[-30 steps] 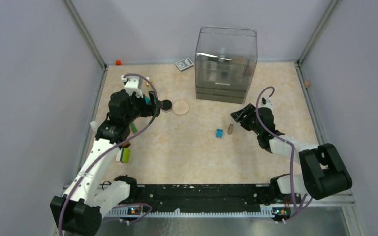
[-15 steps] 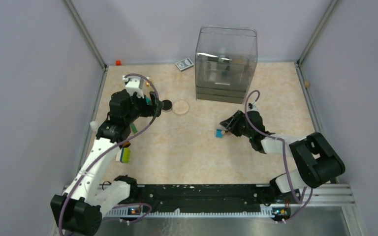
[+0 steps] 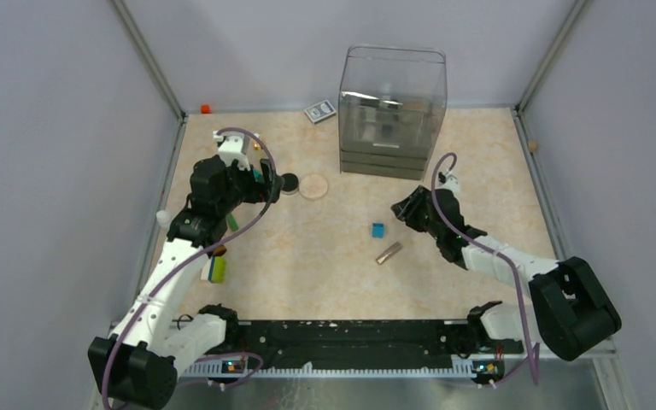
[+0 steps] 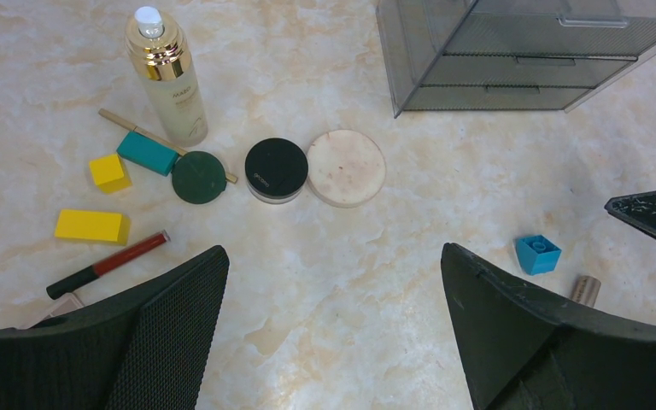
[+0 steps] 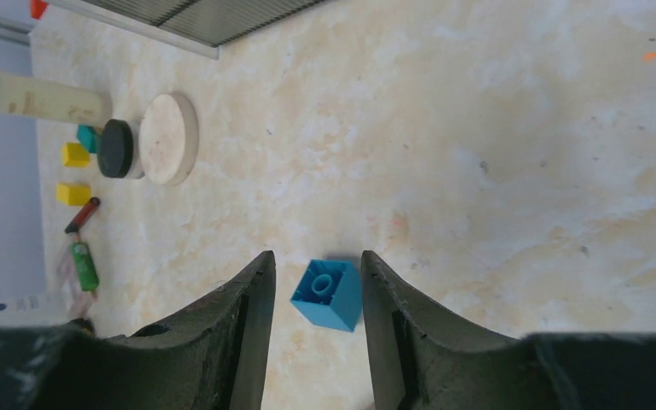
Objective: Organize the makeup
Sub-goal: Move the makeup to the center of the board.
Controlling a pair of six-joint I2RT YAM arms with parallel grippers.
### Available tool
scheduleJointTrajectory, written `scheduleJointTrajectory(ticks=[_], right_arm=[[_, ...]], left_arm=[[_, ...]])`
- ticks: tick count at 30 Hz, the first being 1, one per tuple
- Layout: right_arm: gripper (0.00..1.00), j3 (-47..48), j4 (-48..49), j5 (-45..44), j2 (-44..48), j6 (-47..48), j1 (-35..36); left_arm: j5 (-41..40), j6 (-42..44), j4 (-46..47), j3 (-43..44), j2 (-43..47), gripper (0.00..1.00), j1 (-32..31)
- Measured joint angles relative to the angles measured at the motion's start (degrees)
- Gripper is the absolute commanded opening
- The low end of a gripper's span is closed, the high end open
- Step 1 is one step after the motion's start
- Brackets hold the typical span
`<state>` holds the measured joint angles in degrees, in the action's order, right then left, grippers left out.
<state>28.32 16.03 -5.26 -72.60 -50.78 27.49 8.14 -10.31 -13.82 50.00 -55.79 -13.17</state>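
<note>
The tan tube point(image 3: 389, 253) lies flat on the table, near the small blue cube point(image 3: 378, 230). My right gripper point(image 3: 405, 211) is open by a narrow gap and empty. In the right wrist view the cube point(image 5: 329, 295) lies on the table in line with the gap of that gripper point(image 5: 316, 259), untouched. My left gripper point(image 4: 333, 256) is wide open and empty, hovering above the table. Beyond it are the gold-capped clear bottle point(image 4: 169, 77), the black round compact point(image 4: 276, 169) and the beige round disc point(image 4: 346, 167). A red lip tube point(image 4: 108, 265) lies at the left.
A clear drawer organizer point(image 3: 390, 111) stands at the back centre, with a grey patterned card box point(image 3: 319, 112) to its left. Yellow blocks point(image 4: 92, 226), a teal block point(image 4: 147, 154) and a dark green disc point(image 4: 200, 177) lie among the makeup. A yellow-green block point(image 3: 216, 269) lies near the left wall.
The tan tube stood upright beside the blue cube; my right gripper reached it, and now the tube lies flat nearer the front. The right gripper has drawn back. The left arm is still.
</note>
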Motion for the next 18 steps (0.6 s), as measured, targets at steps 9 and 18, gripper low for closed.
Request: scheduleJointTrajectory(ticks=[9, 18], right_arm=[[0.42, -0.02, -11.98, -5.92, 4.52, 2.14, 0.0], [0.6, 0.17, -24.79, -8.63, 10.43, 0.57, 0.0]], left_arm=[[0.0, 0.0, 0.0, 0.0, 0.02, 0.99, 0.0], [-0.02, 0.0, -0.04, 0.0, 0.0, 0.99, 0.0]])
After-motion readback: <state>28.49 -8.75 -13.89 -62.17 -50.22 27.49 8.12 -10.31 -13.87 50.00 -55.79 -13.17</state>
